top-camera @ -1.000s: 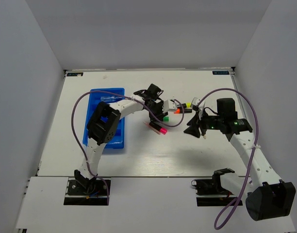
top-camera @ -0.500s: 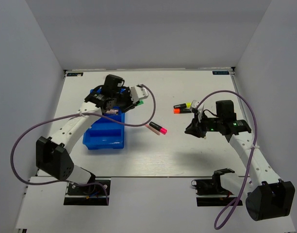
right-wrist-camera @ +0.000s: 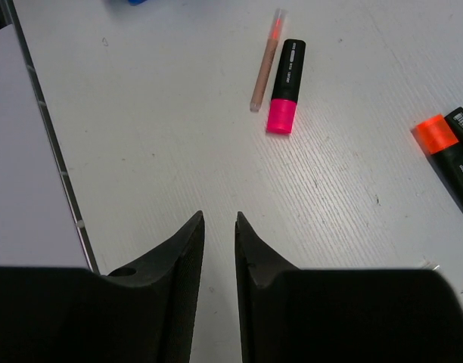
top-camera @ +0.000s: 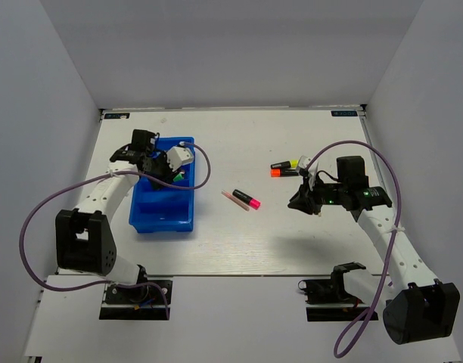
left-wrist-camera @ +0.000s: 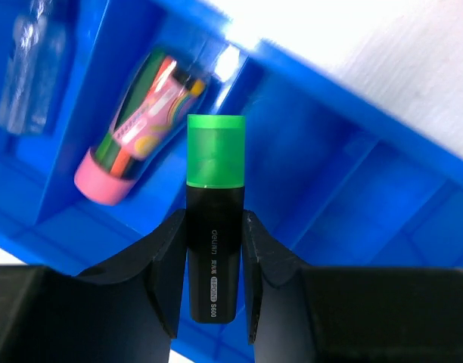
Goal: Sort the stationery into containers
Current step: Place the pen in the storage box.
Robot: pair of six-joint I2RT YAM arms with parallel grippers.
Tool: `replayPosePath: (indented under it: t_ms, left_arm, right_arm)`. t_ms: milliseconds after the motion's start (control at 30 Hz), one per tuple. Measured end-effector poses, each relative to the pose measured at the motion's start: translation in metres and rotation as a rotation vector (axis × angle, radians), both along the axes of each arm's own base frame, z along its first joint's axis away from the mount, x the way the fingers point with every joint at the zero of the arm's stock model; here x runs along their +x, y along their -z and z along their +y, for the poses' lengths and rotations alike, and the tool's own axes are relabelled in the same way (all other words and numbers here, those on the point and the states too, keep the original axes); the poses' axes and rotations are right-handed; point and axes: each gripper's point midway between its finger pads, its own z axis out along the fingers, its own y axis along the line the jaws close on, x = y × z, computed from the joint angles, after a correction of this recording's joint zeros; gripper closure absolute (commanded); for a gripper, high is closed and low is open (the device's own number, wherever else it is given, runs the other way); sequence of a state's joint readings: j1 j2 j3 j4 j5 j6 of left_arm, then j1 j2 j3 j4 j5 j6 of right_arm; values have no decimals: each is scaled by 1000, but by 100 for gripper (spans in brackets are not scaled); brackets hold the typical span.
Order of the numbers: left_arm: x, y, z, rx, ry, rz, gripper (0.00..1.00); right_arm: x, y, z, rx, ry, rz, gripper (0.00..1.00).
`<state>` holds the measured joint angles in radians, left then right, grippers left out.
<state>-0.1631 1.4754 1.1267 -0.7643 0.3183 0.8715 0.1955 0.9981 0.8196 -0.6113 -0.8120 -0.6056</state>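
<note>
My left gripper [left-wrist-camera: 214, 227] is shut on a black highlighter with a green cap [left-wrist-camera: 214, 151], held cap-forward over the blue tray [left-wrist-camera: 352, 197]. From above, the left gripper [top-camera: 171, 168] hangs over the tray's [top-camera: 162, 215] far half. One compartment holds a pink-orange tube [left-wrist-camera: 137, 125], and a clear tube [left-wrist-camera: 27, 68] lies further left. My right gripper [right-wrist-camera: 219, 219] hovers above bare table, its jaws almost together with nothing between them. A pink-capped highlighter [right-wrist-camera: 286, 76] and a thin pink stick [right-wrist-camera: 265, 60] lie ahead of it.
An orange-capped highlighter [top-camera: 279, 172] and a yellow-capped one [top-camera: 290, 162] lie just beyond the right gripper [top-camera: 299, 200]. The pink highlighter [top-camera: 247, 200] and the stick [top-camera: 231, 197] sit mid-table. White walls enclose the table on three sides.
The left arm swung from the table's middle leftward to above the tray, carrying the green-capped highlighter. The right arm has stayed in place.
</note>
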Motion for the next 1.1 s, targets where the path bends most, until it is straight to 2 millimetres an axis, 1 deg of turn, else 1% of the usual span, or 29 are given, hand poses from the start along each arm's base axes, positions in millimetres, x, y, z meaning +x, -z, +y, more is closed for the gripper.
replayPosePath:
  t_ms: [67, 133, 167, 200, 233, 267, 300, 333, 400, 433, 500, 567, 600, 633, 667, 700, 733, 800, 833, 867, 900, 933, 967, 1000, 1033, 1067, 1100]
  left_arm:
    - [2, 5, 8, -9, -28, -2, 100]
    - [-1, 13, 14, -13, -47, 16, 99]
    - [-4, 18, 15, -14, -53, 30, 94]
    - [-5, 21, 16, -16, -59, 43, 89]
    - [-5, 23, 15, -19, -61, 49, 82]
    - [-5, 26, 16, -26, -70, 61, 66]
    - [-5, 28, 16, -31, -79, 66, 56]
    - [-4, 29, 16, -37, -86, 69, 48]
    - [-1, 29, 17, -53, -107, 65, 44]
    - [0, 27, 18, -61, -118, 61, 42]
    - [4, 23, 21, -78, -143, 45, 38]
    - [6, 16, 23, -92, -158, 24, 38]
    - [7, 12, 24, -99, -167, 12, 48]
    - [7, 8, 24, -108, -177, 1, 61]
    - [8, 3, 24, -118, -184, -13, 76]
    - [8, -2, 23, -135, -199, -23, 100]
    - [9, -7, 20, -157, -210, -31, 100]
    - [10, -20, 9, -201, -229, -49, 100]
    - [10, -27, -2, -222, -224, -54, 100]
    - [10, -35, -16, -240, -215, -61, 100]
    - [8, -42, -36, -262, -192, -62, 92]
    - [5, -49, -56, -279, -174, -60, 64]
    - [1, -57, -82, -301, -150, -49, 50]
    - [-3, -64, -104, -321, -125, -41, 43]
    - [-8, -67, -124, -346, -138, -12, 36]
    - [-13, -71, -142, -357, -116, -1, 31]
    - [-17, -71, -155, -368, -139, 22, 24]
  right_arm:
    - [0, 0, 0, 0, 0, 0, 74]
    - [0, 0, 0, 0, 0, 0, 72]
    - [0, 0, 0, 0, 0, 0, 72]
    - [0, 0, 0, 0, 0, 0, 69]
    - [0, 0, 0, 0, -1, -1, 68]
    - [0, 0, 0, 1, -1, 0, 65]
    - [0, 0, 0, 1, -1, -1, 60]
    - [0, 0, 0, 1, -1, -1, 56]
    - [0, -1, 0, 2, -2, -4, 49]
    - [-1, -1, 0, 2, -4, -6, 49]
    - [0, -1, 0, 3, -4, -7, 46]
    - [0, -1, 0, 4, -4, -7, 46]
    - [0, -1, 0, 4, -4, -6, 46]
    - [0, -1, 0, 4, -3, -6, 50]
    - [0, -1, 0, 4, -2, -5, 64]
    - [0, -1, 0, 2, -4, -11, 79]
    - [1, -1, -1, 1, 2, -8, 100]
    - [4, 0, -2, -5, 27, 0, 100]
    - [6, 1, -4, -10, 47, 7, 100]
    - [10, 4, -6, -22, 74, 6, 96]
    - [14, 7, -9, -34, 107, 15, 74]
    - [17, 11, -12, -46, 139, 33, 55]
    - [22, 16, -15, -61, 169, 45, 27]
    - [26, 21, -17, -74, 196, 66, 22]
    - [29, 26, -18, -87, 210, 78, 20]
    - [32, 32, -19, -100, 223, 98, 20]
    - [33, 38, -19, -110, 226, 121, 20]
